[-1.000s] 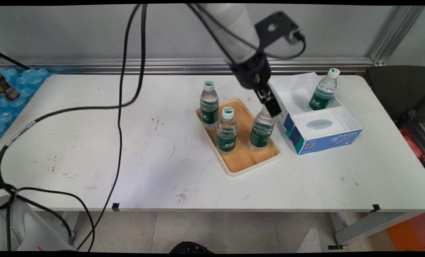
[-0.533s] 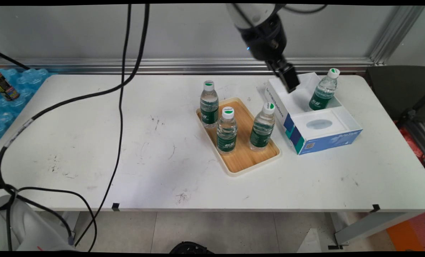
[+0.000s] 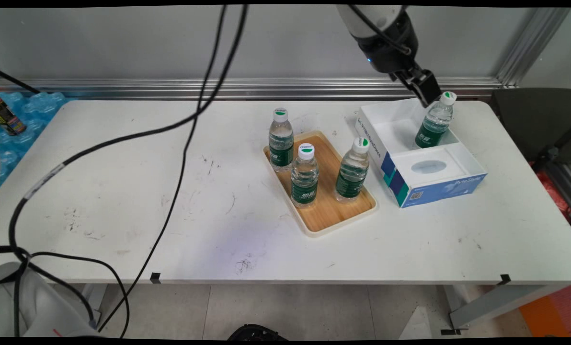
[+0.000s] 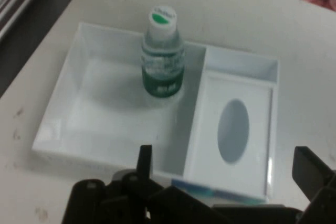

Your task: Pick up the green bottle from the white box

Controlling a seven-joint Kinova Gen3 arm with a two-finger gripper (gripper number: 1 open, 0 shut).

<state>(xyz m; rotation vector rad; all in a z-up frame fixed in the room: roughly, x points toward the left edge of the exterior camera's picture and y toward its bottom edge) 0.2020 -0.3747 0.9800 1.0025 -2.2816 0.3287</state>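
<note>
Now open jaws hover above boxed bottle (image 4: pixel 163 53).

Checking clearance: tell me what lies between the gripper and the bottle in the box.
Nothing: in the hand view only bare box floor separates gripper from bottle.

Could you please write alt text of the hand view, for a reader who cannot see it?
Seen from above, the open gripper hangs over a white box in which one water bottle with a green label stands upright. Beside the bottle's compartment the box has a white panel with an oval opening, and the box rests on a white table.
</note>
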